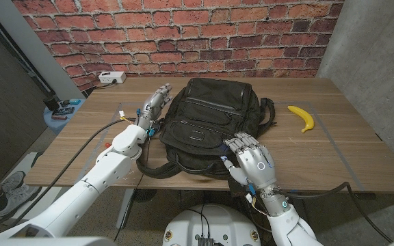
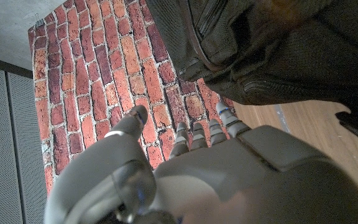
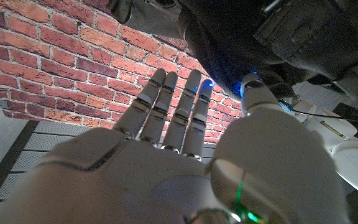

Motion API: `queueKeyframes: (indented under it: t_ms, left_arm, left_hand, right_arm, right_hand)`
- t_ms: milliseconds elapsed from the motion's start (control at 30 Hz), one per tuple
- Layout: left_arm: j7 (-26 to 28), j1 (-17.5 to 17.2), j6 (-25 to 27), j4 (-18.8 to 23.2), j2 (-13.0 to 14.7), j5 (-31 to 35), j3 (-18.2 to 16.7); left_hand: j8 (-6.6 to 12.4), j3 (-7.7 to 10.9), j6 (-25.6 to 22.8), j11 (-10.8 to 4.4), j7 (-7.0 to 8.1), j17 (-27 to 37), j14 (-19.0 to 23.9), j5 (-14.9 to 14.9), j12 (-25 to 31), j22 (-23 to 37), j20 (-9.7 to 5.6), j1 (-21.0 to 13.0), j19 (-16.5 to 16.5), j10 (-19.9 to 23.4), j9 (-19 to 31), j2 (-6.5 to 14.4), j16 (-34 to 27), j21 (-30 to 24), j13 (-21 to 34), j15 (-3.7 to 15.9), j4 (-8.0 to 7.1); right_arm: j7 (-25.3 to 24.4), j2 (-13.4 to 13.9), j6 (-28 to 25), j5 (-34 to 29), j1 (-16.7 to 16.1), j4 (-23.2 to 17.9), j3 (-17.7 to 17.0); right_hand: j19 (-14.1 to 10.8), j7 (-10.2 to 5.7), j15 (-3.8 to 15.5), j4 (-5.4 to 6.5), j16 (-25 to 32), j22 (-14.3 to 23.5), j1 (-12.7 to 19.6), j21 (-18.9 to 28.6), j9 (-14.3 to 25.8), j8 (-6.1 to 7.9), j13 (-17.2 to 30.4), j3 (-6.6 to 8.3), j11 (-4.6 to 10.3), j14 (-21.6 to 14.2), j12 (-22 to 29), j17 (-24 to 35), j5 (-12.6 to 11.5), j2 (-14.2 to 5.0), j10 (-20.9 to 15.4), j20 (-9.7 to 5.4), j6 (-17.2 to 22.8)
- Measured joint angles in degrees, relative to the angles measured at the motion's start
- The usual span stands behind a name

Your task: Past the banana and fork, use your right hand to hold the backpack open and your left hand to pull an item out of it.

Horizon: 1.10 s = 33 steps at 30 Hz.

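Brick wall behind, wooden table (image 1: 361,147) under me, and on it the black backpack (image 1: 207,123) lying flat between my 2 hands. My left hand (image 1: 151,106) sits just beside the backpack's left edge, fingers spread and reaching along the side of the bag, holding nothing; from my left wrist the fingers (image 2: 199,134) show apart, with the dark bag close ahead of them. My right hand (image 1: 250,159) hovers at the backpack's near right corner, fingers loosely apart over the fabric, and I cannot tell from above whether the tips touch it; my right wrist camera shows the fingers (image 3: 179,112) straight and separated, gripping nothing, the bag just beyond them. The banana (image 1: 302,117) lies well off to the outer side of my right hand, untouched; I cannot make out a fork anywhere. As I judge it, none of the real work is done: the backpack looks closed, no opening is held apart, and no item has come out. Left to do: my right hand must find and hold the opening, then my left must reach in and draw something out.
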<state>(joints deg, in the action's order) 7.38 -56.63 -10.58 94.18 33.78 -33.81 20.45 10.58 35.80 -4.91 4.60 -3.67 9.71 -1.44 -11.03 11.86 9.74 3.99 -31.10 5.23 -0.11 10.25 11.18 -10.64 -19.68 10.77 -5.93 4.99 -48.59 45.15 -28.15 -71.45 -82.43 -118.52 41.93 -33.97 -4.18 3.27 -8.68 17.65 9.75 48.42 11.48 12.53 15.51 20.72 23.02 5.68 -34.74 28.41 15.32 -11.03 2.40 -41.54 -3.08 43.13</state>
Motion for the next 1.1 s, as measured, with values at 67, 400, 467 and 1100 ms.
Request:
queueKeyframes:
  t_ms: [67, 400, 467, 1100]
  left_arm:
    - [0.00, 0.00, 0.00, -0.25, -0.13, 0.00, 0.07]
    - [0.19, 0.27, -0.66, -1.60, -0.83, -0.02, 0.25]
    - [0.19, 0.29, -0.66, -1.78, -0.87, -0.02, 0.25]
    - [0.73, -1.98, -0.97, 0.42, 0.17, -0.77, -0.44]
  left_hand:
    - [0.00, 0.00, 0.00, 0.00, 0.00, 0.00, 0.00, 0.00, 0.00, 0.00, 0.00, 0.00, 0.00, 0.00, 0.00, 0.00, 0.00, 0.20, 0.00, 0.00, 0.00]
    - [0.00, 0.00, 0.00, 0.00, 0.00, 0.00, 0.00, 0.00, 0.00, 0.00, 0.00, 0.00, 0.00, 0.00, 0.00, 0.00, 0.00, 0.38, 0.00, 0.00, 0.00]
    - [0.00, 0.00, 0.00, 0.00, 0.00, 0.00, 0.00, 0.00, 0.00, 0.00, 0.00, 0.00, 0.00, 0.00, 0.00, 0.00, 0.00, 0.43, 0.00, 0.00, 0.00]
    - [0.00, 0.00, 0.00, 0.00, 0.00, 0.00, 0.00, 0.00, 0.00, 0.00, 0.00, 0.00, -0.01, 0.00, 0.00, 0.00, 0.00, 0.83, 0.00, 0.00, -0.01]
  right_arm:
    - [-0.03, 0.00, 0.48, 0.24, 0.00, 0.00, 0.00]
    - [-0.58, 0.07, 2.67, 1.47, 1.38, -0.01, -0.02]
    - [-0.93, 0.07, 3.20, 1.80, 1.38, -0.01, -0.02]
    - [-3.15, -1.01, 7.81, 5.45, 4.10, 0.81, 0.30]
  right_hand:
    - [0.00, -0.13, 0.01, -0.25, 0.00, 0.00, 0.01, 0.00, 0.00, 0.19, 0.00, 0.26, 0.31, -0.46, 0.13, 0.22, 0.00, -0.01, -0.32, 0.00, 0.51]
    - [-0.51, -1.52, 0.19, -0.25, 1.22, -0.01, 0.95, 0.00, -0.28, 1.81, -0.72, 0.24, 1.90, -2.75, 1.55, 1.30, 0.00, -0.34, -5.26, -0.09, 5.45]
    - [-1.00, -1.97, 0.47, -0.25, 1.44, -0.01, 1.14, 0.00, -0.28, 2.13, -0.91, 0.24, 2.27, -3.34, 1.91, 1.48, 0.00, -0.39, -6.37, -0.20, 6.53]
    - [-1.93, -3.08, 0.81, -0.49, 2.72, -0.02, 3.04, 0.00, -0.55, 3.64, -2.15, 0.47, 3.56, -6.14, 2.55, 2.85, 0.00, -1.68, -10.32, -0.29, 11.46]
